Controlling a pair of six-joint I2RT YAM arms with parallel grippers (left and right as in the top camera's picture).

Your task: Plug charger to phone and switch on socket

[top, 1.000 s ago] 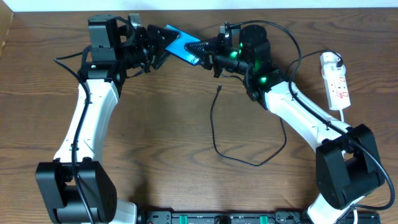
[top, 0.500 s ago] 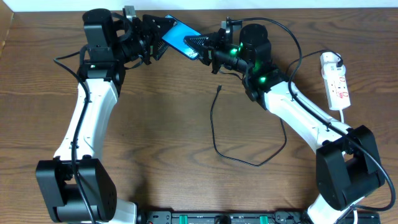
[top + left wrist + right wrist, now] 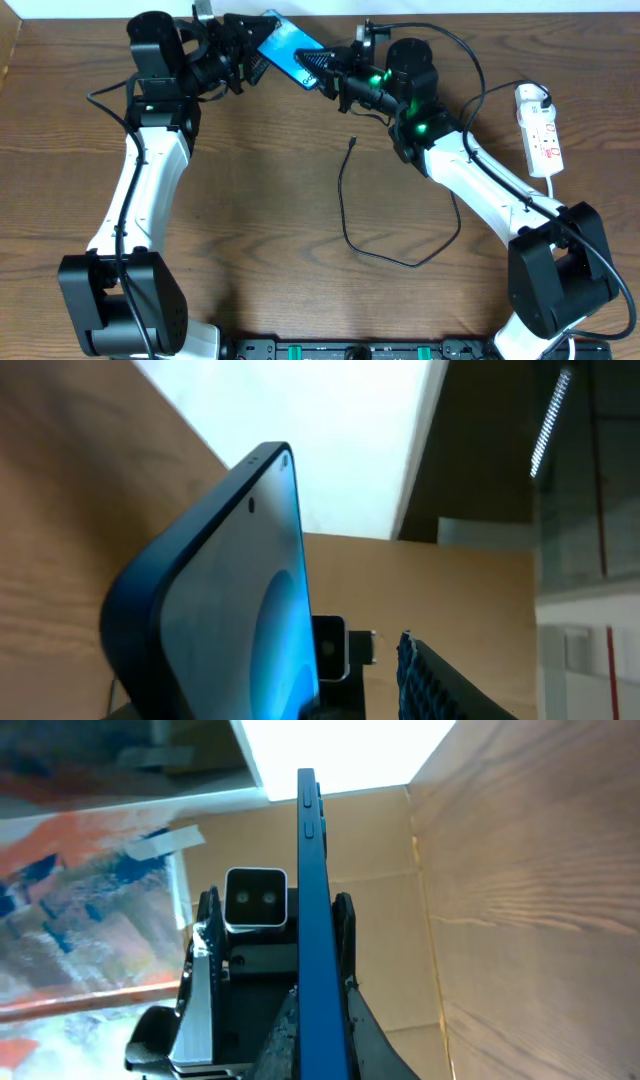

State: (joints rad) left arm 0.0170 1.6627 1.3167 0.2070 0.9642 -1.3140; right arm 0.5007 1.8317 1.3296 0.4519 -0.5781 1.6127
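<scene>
The phone (image 3: 287, 42), its screen glowing blue, hangs in the air over the table's far edge between my two arms. My right gripper (image 3: 322, 68) is shut on its flat faces; the right wrist view shows the phone (image 3: 320, 920) edge-on, clamped between both fingers. My left gripper (image 3: 250, 52) stands open around the other end. In the left wrist view a gap shows between the phone (image 3: 220, 610) and the ribbed finger (image 3: 440, 680). The charger (image 3: 345, 215) lies loose on the table, connector tip (image 3: 352, 141) free. The socket (image 3: 541, 135) lies at the right edge.
The charger's black cable loops toward the table's middle front and runs under my right arm (image 3: 480, 180). The socket's white cord (image 3: 556, 185) trails toward the front. My left arm (image 3: 145, 190) stretches along the left side of the wooden table (image 3: 250, 250).
The right gripper has carried the phone up and toward the table's far edge, slightly left. The left jaws have narrowed a little. The charger and the socket have not moved.
</scene>
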